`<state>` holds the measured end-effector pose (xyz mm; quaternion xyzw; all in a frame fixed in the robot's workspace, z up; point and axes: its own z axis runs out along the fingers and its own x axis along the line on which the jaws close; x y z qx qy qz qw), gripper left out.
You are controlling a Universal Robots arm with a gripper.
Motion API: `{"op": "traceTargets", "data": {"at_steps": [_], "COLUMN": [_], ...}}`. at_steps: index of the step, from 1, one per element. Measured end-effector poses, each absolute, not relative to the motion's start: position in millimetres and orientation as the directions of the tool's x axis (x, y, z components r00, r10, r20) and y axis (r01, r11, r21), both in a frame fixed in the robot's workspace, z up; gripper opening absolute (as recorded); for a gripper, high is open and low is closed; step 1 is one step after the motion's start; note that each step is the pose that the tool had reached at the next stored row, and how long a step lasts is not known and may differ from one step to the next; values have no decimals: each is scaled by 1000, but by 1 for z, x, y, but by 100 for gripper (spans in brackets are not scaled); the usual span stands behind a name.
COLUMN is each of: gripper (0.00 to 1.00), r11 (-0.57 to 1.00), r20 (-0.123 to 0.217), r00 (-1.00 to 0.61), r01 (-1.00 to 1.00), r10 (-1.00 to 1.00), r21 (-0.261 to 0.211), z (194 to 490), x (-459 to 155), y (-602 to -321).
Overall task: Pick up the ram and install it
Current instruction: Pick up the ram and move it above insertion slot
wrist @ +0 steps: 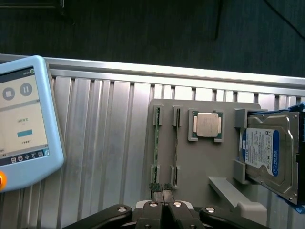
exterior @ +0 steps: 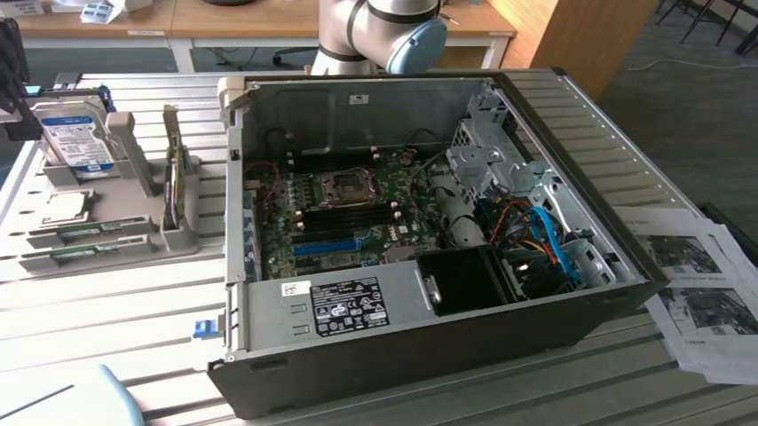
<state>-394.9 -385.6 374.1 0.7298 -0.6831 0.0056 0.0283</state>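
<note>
We note tray [exterior: 177,241] at 9 o'clock of open case [exterior: 474,355]: two ram sticks [wrist: 156,143], processor [wrist: 208,125], hard drive [wrist: 267,152]. Gripper [wrist: 161,188] closed, empty, base cut off.

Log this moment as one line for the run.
stage: before pickup | tool: shut, empty, aimed at tray | ram sticks: both in tray holders | computer case: open

two ram sticks [wrist: 156,148], one processor chip [wrist: 207,125], one hard drive [wrist: 267,152], one pendant [wrist: 24,124] — one open computer case [exterior: 414,355]
</note>
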Motion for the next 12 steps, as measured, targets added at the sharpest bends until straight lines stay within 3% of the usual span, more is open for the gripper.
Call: {"op": "traceTargets", "data": {"at_steps": [12], "gripper": [9], "r11": [-65], "r20": [47], "r00": [67], "r01": [-997], "r10": [-997], "r21": [34], "z": [367], "x": [-395], "y": [-386]}}
